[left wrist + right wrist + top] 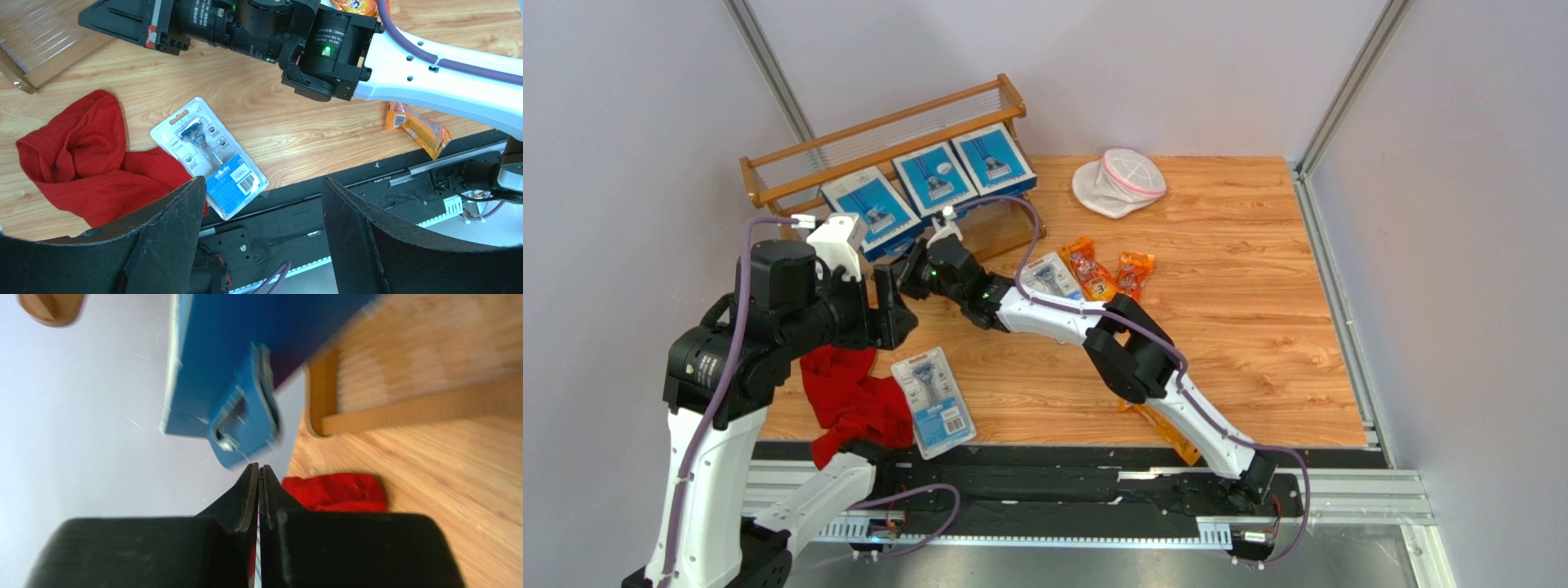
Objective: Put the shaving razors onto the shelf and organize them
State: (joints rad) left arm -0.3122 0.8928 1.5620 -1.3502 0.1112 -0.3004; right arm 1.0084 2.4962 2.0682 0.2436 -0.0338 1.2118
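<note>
Well in front of the shelf [891, 129], a blister pack [932, 401] is lying on the surface [1234, 306] beside the red cloth [852, 402]. The left hand [894, 306] is hovering above it, spread wide. Nearer the shelf, the right hand [258, 467] is pressing its fingers together just short of a blue box [233, 367]. Three blue boxes [934, 178] are sitting in the shelf.

The light wooden tabletop [1259, 306] is shown smooth and grained; the brown wooden slatted shelf [891, 126], satin; the clear plastic blister pack [209, 156], glossy; the crumpled red cloth [73, 159], matt; the small orange bags [1085, 266], shiny.
</note>
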